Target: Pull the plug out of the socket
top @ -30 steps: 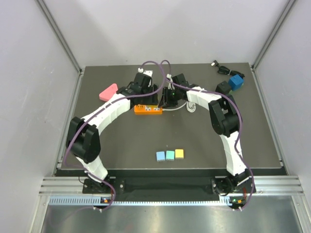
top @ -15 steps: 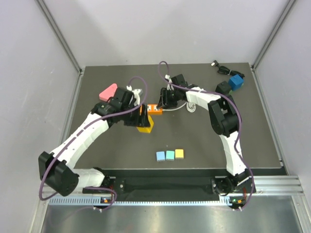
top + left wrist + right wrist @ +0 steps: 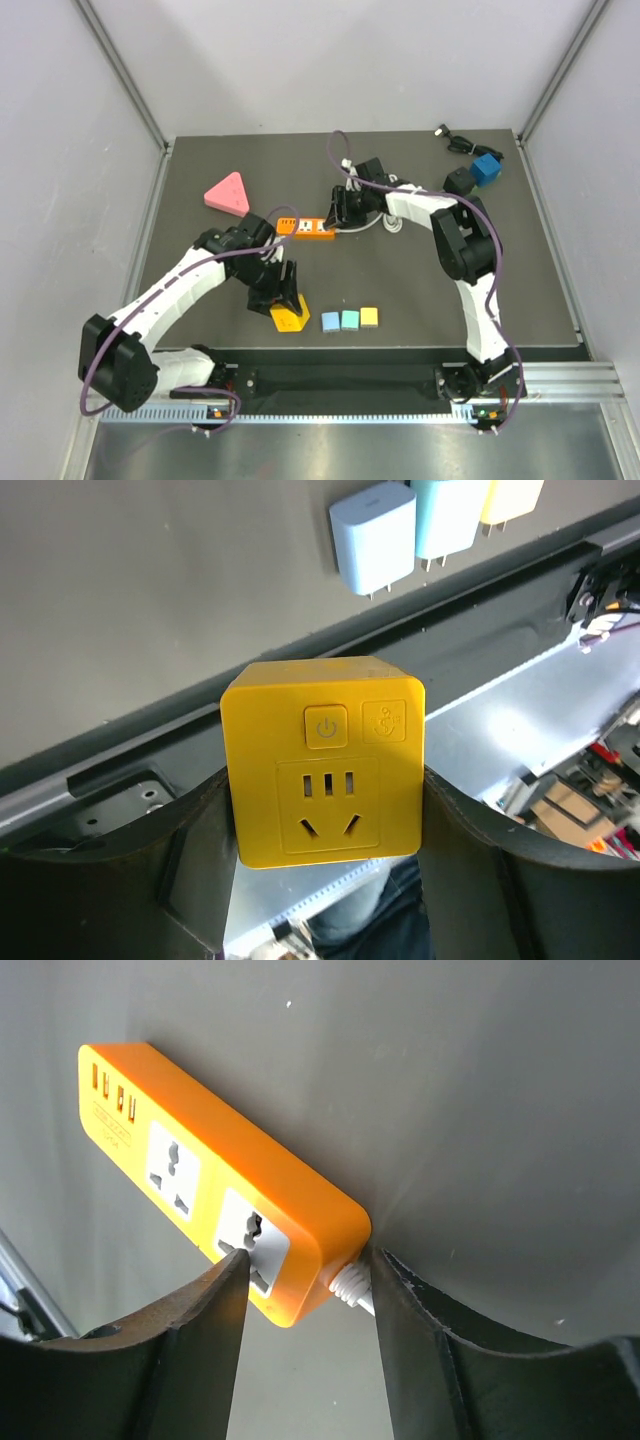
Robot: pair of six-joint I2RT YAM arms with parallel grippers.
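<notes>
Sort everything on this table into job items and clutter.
Job: yellow plug cube in left pincer; orange power strip at open right pincer.
Clutter: pink triangle; three pastel adapters; blue cube; black cube; black cable.

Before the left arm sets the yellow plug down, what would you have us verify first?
1. Plug free of the socket: ok. The yellow plug is well apart from the orange socket strip, and the outlets seen in the right wrist view hold nothing.
2. Left jaws' hold: ok. They are closed on two opposite sides of the plug.
3. Right jaws letting go of the strip: ok. They are opening at its cable end.
4. Room beside the blue charger: ok. A gap shows between it and the plug.
5. Plug already resting on the table: not yet.
</notes>
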